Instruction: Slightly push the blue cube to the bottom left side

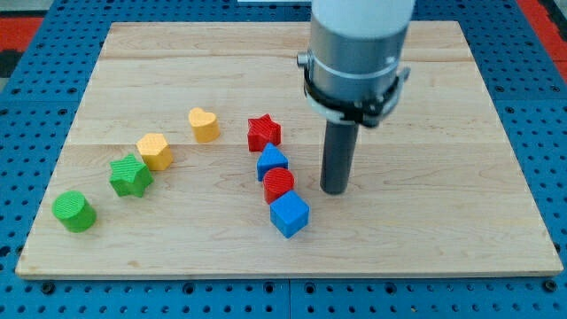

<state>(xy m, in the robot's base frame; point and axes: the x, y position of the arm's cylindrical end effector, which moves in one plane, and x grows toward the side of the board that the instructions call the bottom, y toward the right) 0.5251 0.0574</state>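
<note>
Camera view: no pincer; my tip [334,190] sits at 2 o'clock of blue cube [289,214], apart. Nudge toward 8 o'clock, avoiding red cylinder [278,183].

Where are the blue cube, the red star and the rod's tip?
blue cube [290,214], camera view, on its top face.
red star [263,132], camera view, on its top face.
my tip [333,190], camera view, at the rod's very end.
</note>
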